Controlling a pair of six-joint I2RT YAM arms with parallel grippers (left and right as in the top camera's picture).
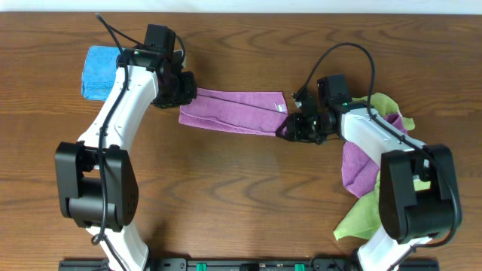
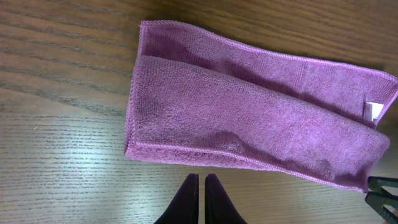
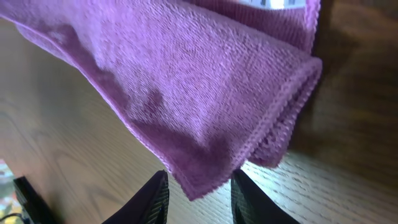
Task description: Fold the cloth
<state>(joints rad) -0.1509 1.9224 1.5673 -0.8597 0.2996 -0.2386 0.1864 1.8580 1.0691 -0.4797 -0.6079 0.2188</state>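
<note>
The lilac cloth [image 1: 233, 111] lies folded into a long strip in the middle of the table, with a white tag [image 1: 281, 108] at its right end. My left gripper [image 1: 187, 94] is at the strip's left end. In the left wrist view it [image 2: 199, 180] is shut and empty, just off the folded edge of the cloth [image 2: 249, 118]. My right gripper [image 1: 285, 129] is at the strip's lower right corner. In the right wrist view its jaws [image 3: 199, 180] stand apart, and a corner of the cloth [image 3: 174, 81] hangs between them, slightly lifted and not pinched.
A bright blue cloth [image 1: 98, 71] lies at the back left beside the left arm. Under the right arm is a pile with another purple cloth [image 1: 358, 169] and light green cloths [image 1: 361, 214]. The wooden table [image 1: 241, 196] runs on in front.
</note>
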